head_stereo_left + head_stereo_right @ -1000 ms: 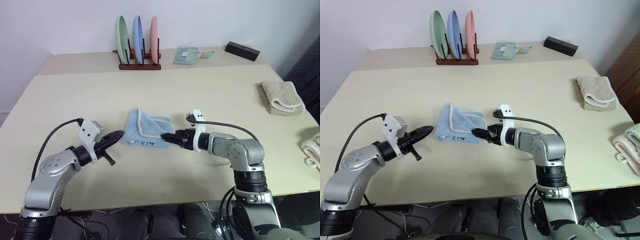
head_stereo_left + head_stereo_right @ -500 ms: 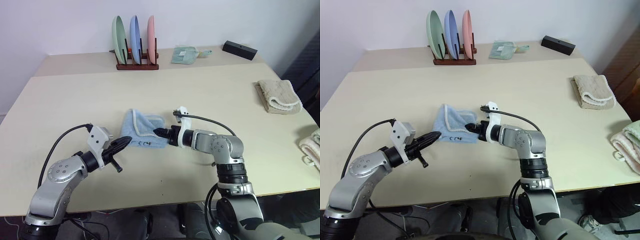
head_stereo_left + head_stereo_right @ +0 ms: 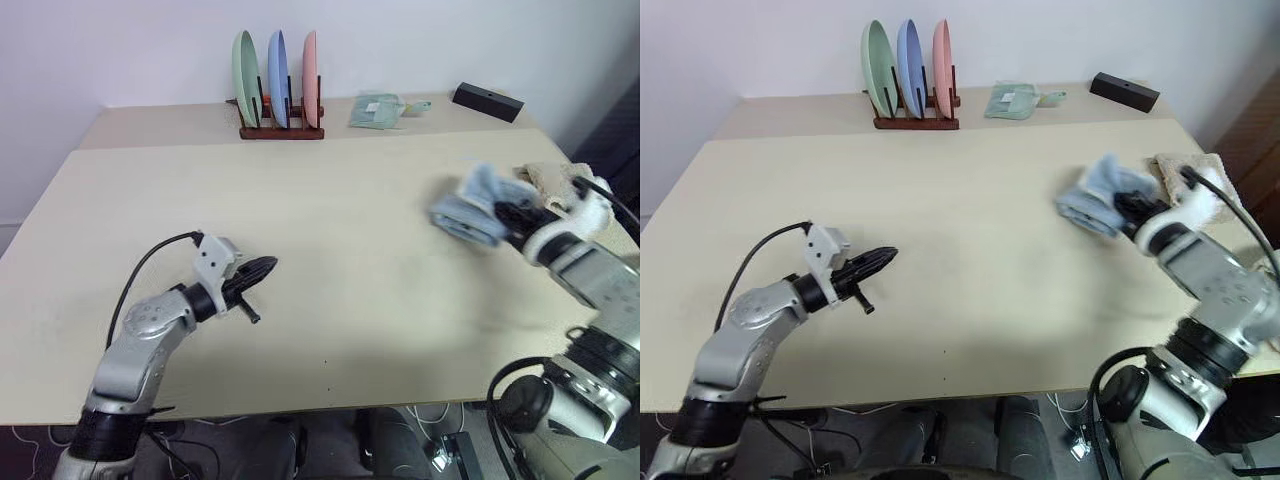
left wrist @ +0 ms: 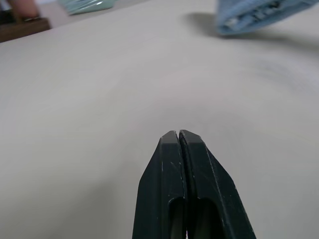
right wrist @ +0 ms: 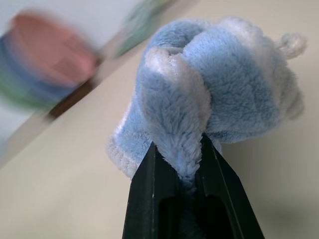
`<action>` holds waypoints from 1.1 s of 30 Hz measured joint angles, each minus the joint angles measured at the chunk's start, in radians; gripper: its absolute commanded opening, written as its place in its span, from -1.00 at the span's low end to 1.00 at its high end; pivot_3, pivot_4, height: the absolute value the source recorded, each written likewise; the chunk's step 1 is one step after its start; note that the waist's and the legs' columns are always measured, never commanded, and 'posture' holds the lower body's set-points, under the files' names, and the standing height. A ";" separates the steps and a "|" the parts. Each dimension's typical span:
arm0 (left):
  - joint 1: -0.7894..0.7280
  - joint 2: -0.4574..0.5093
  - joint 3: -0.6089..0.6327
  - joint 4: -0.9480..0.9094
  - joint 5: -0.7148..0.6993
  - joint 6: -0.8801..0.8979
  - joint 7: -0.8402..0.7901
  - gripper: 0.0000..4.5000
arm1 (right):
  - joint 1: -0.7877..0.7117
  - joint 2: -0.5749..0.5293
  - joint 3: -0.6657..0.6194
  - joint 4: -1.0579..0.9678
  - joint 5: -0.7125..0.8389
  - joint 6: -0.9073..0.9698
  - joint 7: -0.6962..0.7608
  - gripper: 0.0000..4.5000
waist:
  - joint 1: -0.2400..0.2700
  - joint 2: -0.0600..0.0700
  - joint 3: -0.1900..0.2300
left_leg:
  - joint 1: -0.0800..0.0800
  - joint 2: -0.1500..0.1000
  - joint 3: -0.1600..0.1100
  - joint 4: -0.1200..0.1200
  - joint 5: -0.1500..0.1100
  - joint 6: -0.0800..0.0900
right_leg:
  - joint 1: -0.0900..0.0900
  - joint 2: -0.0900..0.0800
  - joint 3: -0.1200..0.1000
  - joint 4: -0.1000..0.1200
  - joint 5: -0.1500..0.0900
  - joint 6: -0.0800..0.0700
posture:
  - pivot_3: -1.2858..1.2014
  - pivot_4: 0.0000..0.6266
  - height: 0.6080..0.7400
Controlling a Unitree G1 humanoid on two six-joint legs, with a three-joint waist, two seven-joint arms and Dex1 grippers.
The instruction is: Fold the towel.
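The light blue towel [image 3: 470,208] hangs bunched above the table on the right side, lifted off the surface and blurred. My right gripper [image 3: 508,218] is shut on the towel [image 5: 199,114], its black fingers [image 5: 149,184] pinching a fold of terry cloth. My left gripper [image 3: 262,268] is shut with nothing in it, pointing toward the table's middle low over the surface. In the left wrist view its fingertips [image 4: 172,142] press together, and the towel [image 4: 259,15] shows far ahead.
A wooden rack [image 3: 280,128] with three upright plates stands at the back. A small pale green cloth [image 3: 375,110] and a black box [image 3: 487,100] lie behind. A beige folded towel [image 3: 550,175] lies at the right edge, just behind the right gripper.
My right gripper closed on the towel, lifted it from the table's middle and swung it far right. The left gripper edged slightly forward and toward the centre, still shut.
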 measured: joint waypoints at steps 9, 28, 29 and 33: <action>-0.097 -0.054 -0.067 0.111 0.035 -0.055 -0.049 -1.00 | 0.038 0.219 -0.204 -0.185 0.000 0.126 -0.257 -0.99 | -0.005 0.003 -0.001 | 0.000 0.001 0.002 0.000 0.000 0.000 | -0.001 0.001 0.003 0.001 0.001 -0.001 | 0.03 -0.52 0.79; -0.102 -0.054 -0.025 0.208 0.090 -0.123 0.022 -1.00 | 0.235 -0.240 0.223 -0.243 -0.188 -0.159 -0.046 0.99 | -0.005 0.005 0.000 | 0.001 0.001 0.006 0.000 0.000 0.001 | -0.001 0.002 0.003 0.001 0.000 0.000 | 0.03 -0.52 0.79; -0.102 -0.046 0.004 0.229 0.107 -0.132 0.053 -1.00 | 0.255 -0.304 0.308 -0.243 -0.224 -0.238 0.019 0.99 | -0.012 0.005 0.000 | 0.002 0.001 0.007 0.000 0.000 0.001 | -0.001 0.003 0.004 0.001 0.000 0.000 | 0.03 -0.52 0.79; -0.091 -0.022 0.082 0.244 0.148 -0.155 0.146 -1.00 | 0.260 -0.373 0.592 -0.249 -0.270 -0.508 0.309 0.99 | -0.026 0.001 0.000 | 0.005 0.007 0.008 -0.001 -0.001 0.000 | 0.003 0.006 0.004 -0.001 0.000 0.000 | 0.03 -0.52 0.79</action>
